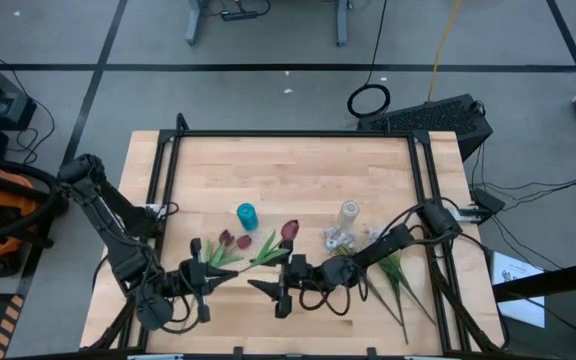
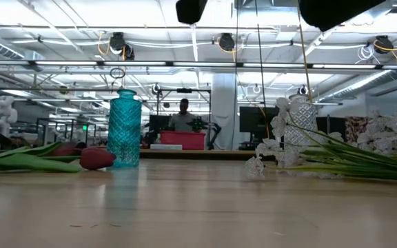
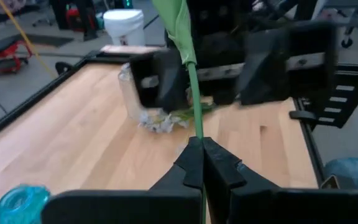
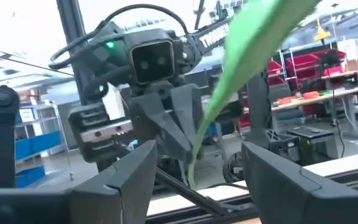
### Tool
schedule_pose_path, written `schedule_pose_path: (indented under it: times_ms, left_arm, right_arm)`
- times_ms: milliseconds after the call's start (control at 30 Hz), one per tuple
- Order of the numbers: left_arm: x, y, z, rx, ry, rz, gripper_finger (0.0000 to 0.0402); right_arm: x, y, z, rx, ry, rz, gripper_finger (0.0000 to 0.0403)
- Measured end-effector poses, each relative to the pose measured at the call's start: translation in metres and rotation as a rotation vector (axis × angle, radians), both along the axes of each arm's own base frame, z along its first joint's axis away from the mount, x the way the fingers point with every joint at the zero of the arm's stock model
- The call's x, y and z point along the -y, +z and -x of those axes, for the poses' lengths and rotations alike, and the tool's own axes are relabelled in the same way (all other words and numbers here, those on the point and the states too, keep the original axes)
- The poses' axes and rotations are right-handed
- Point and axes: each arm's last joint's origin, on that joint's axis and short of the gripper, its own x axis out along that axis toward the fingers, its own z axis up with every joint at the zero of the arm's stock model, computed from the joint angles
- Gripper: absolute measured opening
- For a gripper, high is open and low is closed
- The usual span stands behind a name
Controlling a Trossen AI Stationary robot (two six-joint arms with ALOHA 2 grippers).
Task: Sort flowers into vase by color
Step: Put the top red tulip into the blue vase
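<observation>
My left gripper (image 3: 201, 149) is shut on the thin green stem of a flower, near the table's front edge (image 1: 211, 277). The stem runs away from it, past a green leaf (image 3: 180, 25), into the gap of my right gripper (image 3: 219, 74). My right gripper (image 4: 197, 168) faces the left one with open fingers on either side of that leaf (image 4: 253, 43), touching nothing that I can see. A dark red flower head (image 1: 288, 232) shows beside them. Two more red flowers (image 1: 233, 240) lie flat on the table by the teal vase (image 1: 246, 214). My left gripper pinches the flower's bare stem (image 3: 197, 127) between its two fingertips. The fingers come about level from the table's left, and the stem runs on past their tips toward my right gripper. The stem is held clear of the table.
A clear glass vase (image 1: 349, 212) stands right of the teal one, with white blossoms (image 1: 336, 240) at its foot. White-flower stems (image 1: 393, 280) lie on the table under my right arm. Black rails frame the table's far (image 1: 288, 133) and side edges.
</observation>
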Motion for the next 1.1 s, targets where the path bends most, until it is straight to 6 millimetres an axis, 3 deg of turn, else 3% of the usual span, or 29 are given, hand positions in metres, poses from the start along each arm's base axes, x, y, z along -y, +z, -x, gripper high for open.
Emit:
schedule_pose_path:
  times_ms: [233,633,767,900,1100]
  left_arm:
    - [0.0094,-0.0052,-0.0074,0.011,-0.028,-0.056,0.0001]
    - [0.0072,-0.0054,-0.0093,0.016,-0.002,-0.061,0.0004]
    - [0.0069,-0.0054,-0.0094,0.018,0.002,-0.061,0.0019]
    - [0.0074,-0.0053,-0.0094,0.021,0.001,-0.028,0.0055]
    - [0.0055,0.0012,-0.006,0.029,-0.02,0.058,0.0163]
  right_arm:
    - [0.0056,0.0026,-0.0019,0.034,0.028,0.017,0.0198]
    - [0.0047,0.0034,-0.0018,0.048,0.063,0.063,0.0023]
    - [0.0046,0.0034,-0.0018,0.047,0.063,0.064,0.0008]
    - [0.0044,0.0023,-0.0022,0.036,0.063,0.069,0.0003]
    - [0.0046,0.0068,-0.002,-0.038,0.063,0.096,0.0001]
